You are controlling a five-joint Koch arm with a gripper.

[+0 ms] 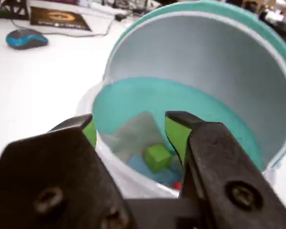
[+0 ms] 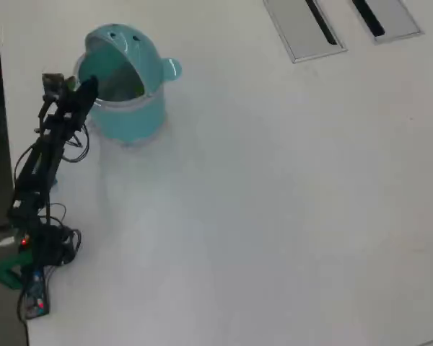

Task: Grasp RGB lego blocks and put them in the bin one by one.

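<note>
Teal plastic bin (image 2: pixel 130 119), round, standing on the white table (image 2: pixel 274 216) near the overhead view's upper left; domed swing lid (image 1: pixel 219 57) tipped back, mouth open.

Contents, per the wrist view: yellow-green block (image 1: pixel 157 156) lying uppermost; blue block (image 1: pixel 145 168) beneath and beside it; a sliver of the red block (image 1: pixel 177 185) at the lower edge, mostly hidden behind a jaw. A pale crumpled liner or wrapper (image 1: pixel 136 133) also lies inside; its nature is unclear.

Gripper (image 1: pixel 131 131): poised at the bin's rim, aimed into the mouth from the side, jaws spread apart, nothing between them.

Progress, as a judgement: all three colours appear to be inside, and no loose block shows on the table in the overhead view, so the placing looks complete or nearly so. Remaining: seemingly only drawing the arm clear of the bin.

Other items: grey panels (image 2: pixel 303 25) at the overhead view's top edge; blue computer mouse (image 1: pixel 26 39) beyond the bin.
</note>
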